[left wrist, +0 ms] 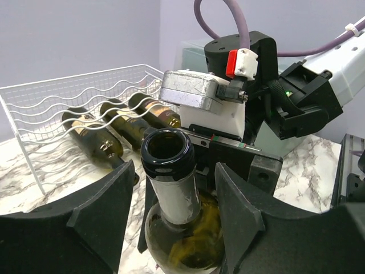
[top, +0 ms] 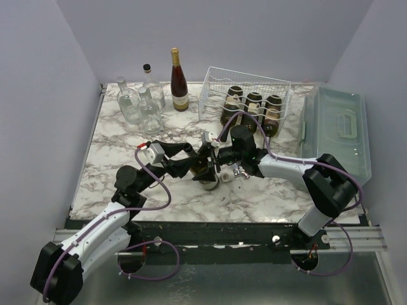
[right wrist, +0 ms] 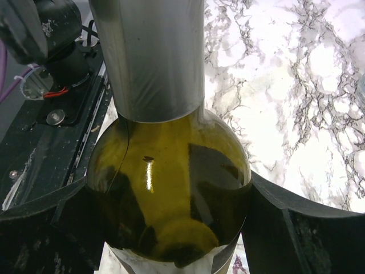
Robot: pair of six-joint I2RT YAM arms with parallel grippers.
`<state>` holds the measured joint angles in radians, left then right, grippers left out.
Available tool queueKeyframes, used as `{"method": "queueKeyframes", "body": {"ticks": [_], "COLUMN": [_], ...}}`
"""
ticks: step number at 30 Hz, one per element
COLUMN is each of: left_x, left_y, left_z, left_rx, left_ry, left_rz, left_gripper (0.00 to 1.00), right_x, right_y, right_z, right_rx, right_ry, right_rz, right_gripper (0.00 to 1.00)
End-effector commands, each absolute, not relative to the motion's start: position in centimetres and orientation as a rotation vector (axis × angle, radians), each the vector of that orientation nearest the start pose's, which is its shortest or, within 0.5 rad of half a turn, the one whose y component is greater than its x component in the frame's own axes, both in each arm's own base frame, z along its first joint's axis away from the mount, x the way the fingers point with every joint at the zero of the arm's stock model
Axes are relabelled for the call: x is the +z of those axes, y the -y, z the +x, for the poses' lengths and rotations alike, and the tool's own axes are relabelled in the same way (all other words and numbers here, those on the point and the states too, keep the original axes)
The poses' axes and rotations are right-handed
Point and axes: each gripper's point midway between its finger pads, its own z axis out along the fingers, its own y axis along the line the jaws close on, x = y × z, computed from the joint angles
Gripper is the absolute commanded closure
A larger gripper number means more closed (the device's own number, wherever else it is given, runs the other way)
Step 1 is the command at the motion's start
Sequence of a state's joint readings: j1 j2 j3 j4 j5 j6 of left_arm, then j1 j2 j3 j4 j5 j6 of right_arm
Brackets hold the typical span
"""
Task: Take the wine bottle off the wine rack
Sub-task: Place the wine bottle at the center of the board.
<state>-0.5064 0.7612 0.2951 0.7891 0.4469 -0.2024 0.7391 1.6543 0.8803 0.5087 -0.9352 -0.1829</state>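
Olive-green glass wine bottle [top: 202, 168] is off the white wire-grid wine rack [top: 249, 77], which sits just beyond my tools holding three dark bottles [top: 253, 108]. Right tool [right wrist: 171, 191] clamps the bottle's shoulder, likely to carry its weight. Left tool [left wrist: 174, 171] gapes wide, straddling the neck untouched, probably to steady it.

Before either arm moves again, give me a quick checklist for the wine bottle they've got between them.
1. Bottle clear of the rack: ok, out over the table.
2. Right gripper hold: ok, fingers meet both sides of the body.
3. Left gripper hold: cannot tell, fingers flank the neck, contact hidden.
4. Bottle stoppered: not ok, mouth is open.
5. Other three bottles settled in rack: ok.
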Motion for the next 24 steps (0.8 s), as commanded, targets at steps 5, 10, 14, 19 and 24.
{"method": "queueKeyframes", "body": {"ticks": [5,10,14,19,24], "left_x": [27.5,27.4,27.5,27.8,28.2], "left_y": [22.8,23.0,23.3,23.9,24.3], "left_z": [22.8,22.9,22.9,22.8,22.8], "left_rx": [-0.913,-0.917,-0.928,-0.962,-1.002], "left_ry": [-1.165,-1.167,-1.163,-1.163,-1.170], "left_rz": [0.590,0.594,0.602,0.619,0.619], "left_gripper": [0.45,0.57,0.61,0.75,1.00], "right_x": [19.8,19.7,19.7,19.6,19.6], "right_y": [-38.8,-38.7,-38.6,-38.6,-38.6], "right_z": [21.9,22.0,22.0,22.0,22.0], "right_rx": [1.236,1.238,1.243,1.246,1.245], "right_ry": [-1.123,-1.127,-1.127,-1.130,-1.134], "right_rz": [-1.401,-1.399,-1.401,-1.402,-1.399], "right_gripper": [1.00,1.00,1.00,1.00,0.93]}}
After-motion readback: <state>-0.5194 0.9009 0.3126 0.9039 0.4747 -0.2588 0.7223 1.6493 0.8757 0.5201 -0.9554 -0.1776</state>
